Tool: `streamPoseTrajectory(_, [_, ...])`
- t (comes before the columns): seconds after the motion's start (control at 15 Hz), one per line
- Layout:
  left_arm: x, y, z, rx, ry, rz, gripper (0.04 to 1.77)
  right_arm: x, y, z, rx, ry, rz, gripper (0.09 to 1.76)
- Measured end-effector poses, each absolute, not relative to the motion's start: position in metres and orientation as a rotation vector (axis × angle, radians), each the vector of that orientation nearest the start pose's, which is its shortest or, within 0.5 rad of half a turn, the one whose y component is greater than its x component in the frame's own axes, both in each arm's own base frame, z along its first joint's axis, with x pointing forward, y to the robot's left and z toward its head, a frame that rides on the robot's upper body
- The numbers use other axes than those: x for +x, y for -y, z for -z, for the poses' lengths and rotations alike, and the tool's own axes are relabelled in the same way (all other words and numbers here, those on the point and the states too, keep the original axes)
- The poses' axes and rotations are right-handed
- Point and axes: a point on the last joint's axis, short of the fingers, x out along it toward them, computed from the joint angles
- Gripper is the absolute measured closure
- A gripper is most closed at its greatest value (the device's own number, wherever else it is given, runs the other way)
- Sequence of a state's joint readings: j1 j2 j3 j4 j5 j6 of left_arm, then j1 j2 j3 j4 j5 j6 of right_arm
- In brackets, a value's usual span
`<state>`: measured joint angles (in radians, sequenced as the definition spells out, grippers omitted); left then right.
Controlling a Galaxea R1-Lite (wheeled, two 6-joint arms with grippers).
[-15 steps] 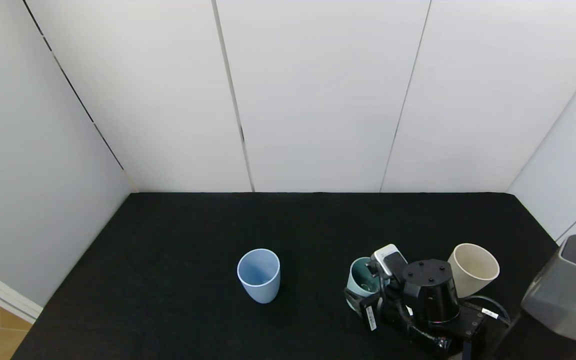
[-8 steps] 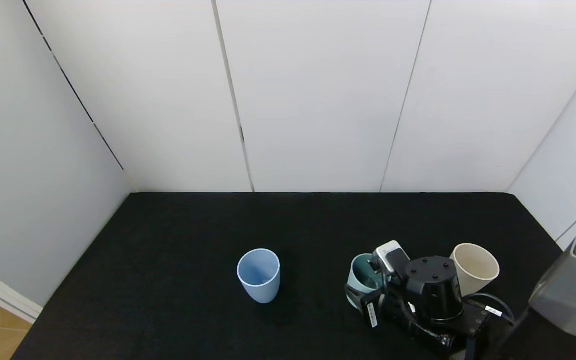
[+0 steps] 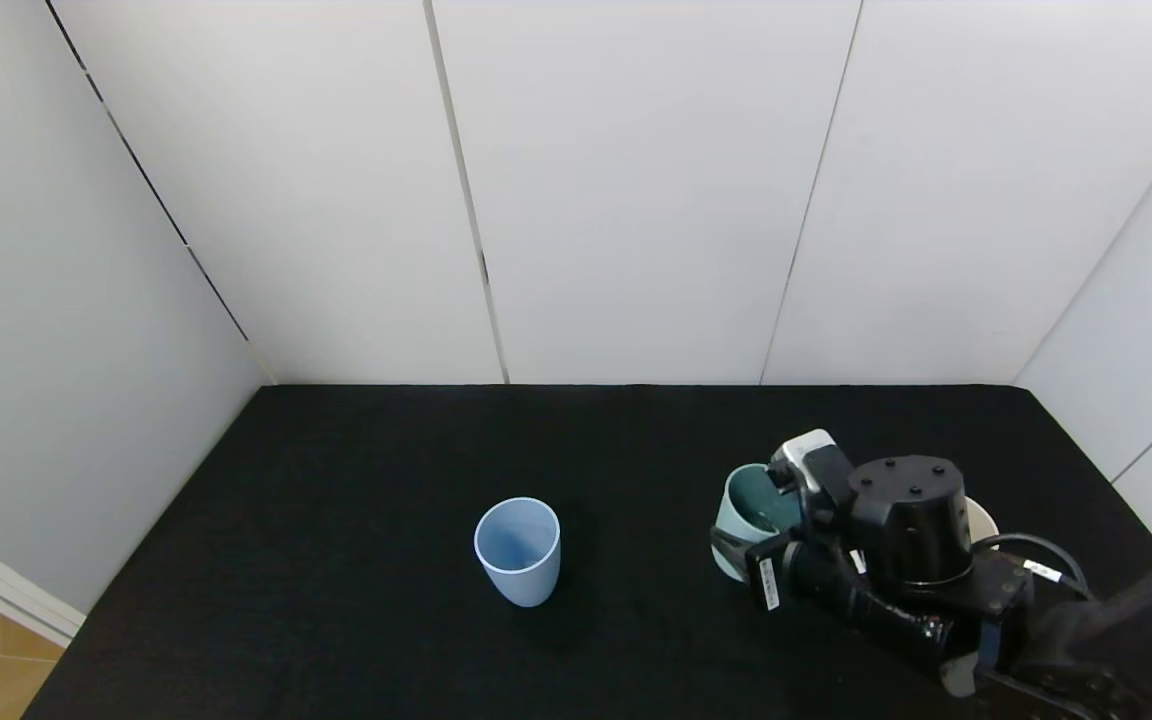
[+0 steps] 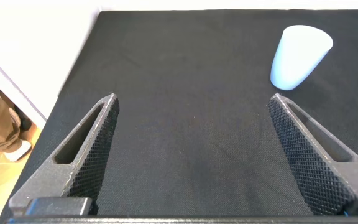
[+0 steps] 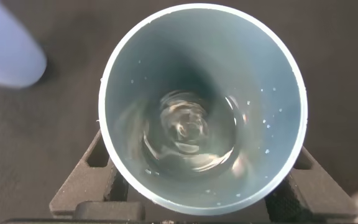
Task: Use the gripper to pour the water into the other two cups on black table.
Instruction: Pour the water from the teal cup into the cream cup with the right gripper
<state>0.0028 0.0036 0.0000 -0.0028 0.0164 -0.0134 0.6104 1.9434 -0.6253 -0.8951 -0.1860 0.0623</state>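
At lower right, a teal cup (image 3: 751, 510) of water (image 5: 191, 134) is clamped in the right gripper (image 3: 736, 555) – spillage is risked if tilted early.

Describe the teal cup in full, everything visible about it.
The teal cup is a handleless tumbler, pale teal outside and darker inside, smooth like plastic. It stands upright in the right gripper, whose fingers press its sides. The water pools rippling at its bottom, with droplets on the inner wall. It sits over the black table, right of the light blue cup.
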Motion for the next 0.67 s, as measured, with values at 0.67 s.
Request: streamPoseTrajectory(0.67, [-0.023,0.0,-0.076,-0.013,-0.001,-0.019,0.09,0.264,-0.113,-0.174,-0.14,-0.335,-0.25,0.66])
